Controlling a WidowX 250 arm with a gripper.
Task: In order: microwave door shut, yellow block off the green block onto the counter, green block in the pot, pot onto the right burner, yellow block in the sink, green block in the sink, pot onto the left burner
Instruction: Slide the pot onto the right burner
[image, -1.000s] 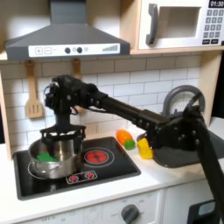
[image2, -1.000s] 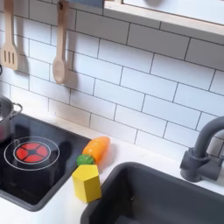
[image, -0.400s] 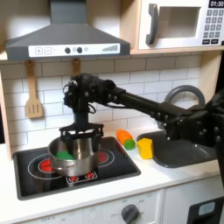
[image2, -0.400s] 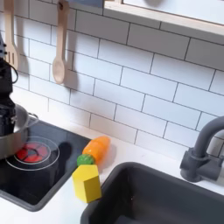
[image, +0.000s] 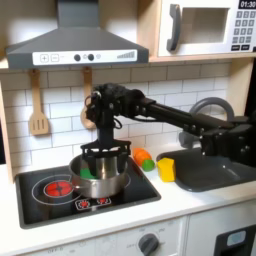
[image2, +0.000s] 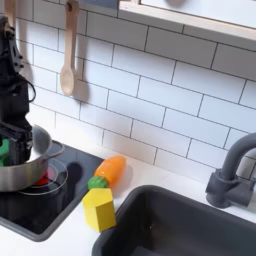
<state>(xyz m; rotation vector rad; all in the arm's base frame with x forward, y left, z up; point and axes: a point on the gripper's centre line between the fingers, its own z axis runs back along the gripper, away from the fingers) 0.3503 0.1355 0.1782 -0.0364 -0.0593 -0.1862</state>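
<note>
One pot (image: 98, 177) on the cooktop's right burner, one green block (image: 88, 172) inside. Gripper (image: 104, 158) open with its fingers inside the pot. One yellow block (image2: 98, 209) on the counter (image2: 70, 238) beside the sink (image2: 190, 228).

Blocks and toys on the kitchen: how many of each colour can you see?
Yellow: 1, the yellow block
Green: 1, the green block inside the pot
Orange-and-green: 1, the toy vegetable
Total: 3
</note>
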